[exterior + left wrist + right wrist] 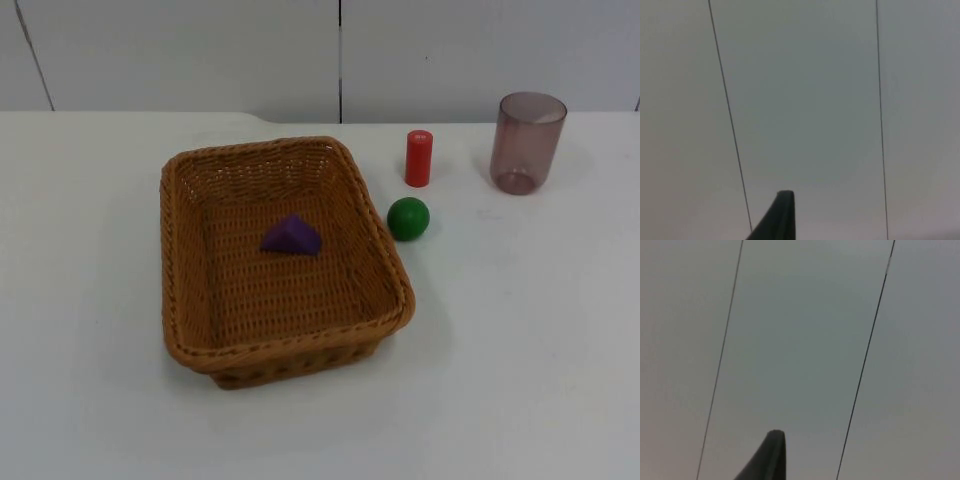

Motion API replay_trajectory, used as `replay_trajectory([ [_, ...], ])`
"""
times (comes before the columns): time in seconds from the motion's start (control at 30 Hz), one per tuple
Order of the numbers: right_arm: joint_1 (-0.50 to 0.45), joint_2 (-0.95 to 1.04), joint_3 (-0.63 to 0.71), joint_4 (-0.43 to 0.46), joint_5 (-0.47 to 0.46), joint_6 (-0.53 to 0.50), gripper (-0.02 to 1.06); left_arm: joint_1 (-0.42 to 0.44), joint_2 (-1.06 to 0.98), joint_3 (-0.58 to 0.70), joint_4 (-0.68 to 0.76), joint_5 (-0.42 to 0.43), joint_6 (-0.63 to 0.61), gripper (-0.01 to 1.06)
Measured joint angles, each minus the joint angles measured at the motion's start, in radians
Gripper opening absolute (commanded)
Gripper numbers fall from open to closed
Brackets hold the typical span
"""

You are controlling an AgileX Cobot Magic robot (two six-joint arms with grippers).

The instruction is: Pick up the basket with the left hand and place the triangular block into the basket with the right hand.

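The purple triangular block (291,237) already lay inside the basket (180,300) on the desk (520,350). Both pincers faced the grey wall (805,100); both were empty, though I cannot tell whether they were open or closed.

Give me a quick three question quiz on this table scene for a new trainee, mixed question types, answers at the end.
1. True or false: the purple block lies inside the basket.
2. Multiple choice: what sits closest to the basket's right rim? A) red cylinder B) green ball C) cup
3. Fill in: both wrist views face the grey ____, each with one black fingertip in front, left and right.

Key: 1 true; 2 B; 3 wall.
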Motion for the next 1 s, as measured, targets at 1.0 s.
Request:
replay_trajectory([
  [1.0,0.000,-0.107,0.214,0.033,0.210,0.081,1.05,0.078,-0.206,0.046,0.008,0.232,0.047,1.02],
])
